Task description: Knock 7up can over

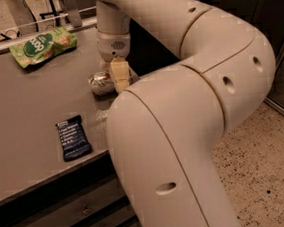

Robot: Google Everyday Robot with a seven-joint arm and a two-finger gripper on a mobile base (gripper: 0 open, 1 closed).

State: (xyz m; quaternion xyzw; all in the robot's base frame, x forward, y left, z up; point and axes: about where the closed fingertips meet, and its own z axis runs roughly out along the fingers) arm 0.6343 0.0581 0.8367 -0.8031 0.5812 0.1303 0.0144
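The 7up can [100,83] is a silvery can lying on its side on the grey table [26,106], its end facing left. My gripper [121,81] hangs from the wrist [114,44] straight down onto the can's right part and touches it. The gripper hides the can's right end. My big white arm [181,106] fills the right half of the view.
A flat green snack bag [43,44] lies at the table's back left. A dark blue wrapped bar [73,137] lies near the front edge. Drawer fronts [52,219] sit below the table. Speckled floor [268,173] is on the right.
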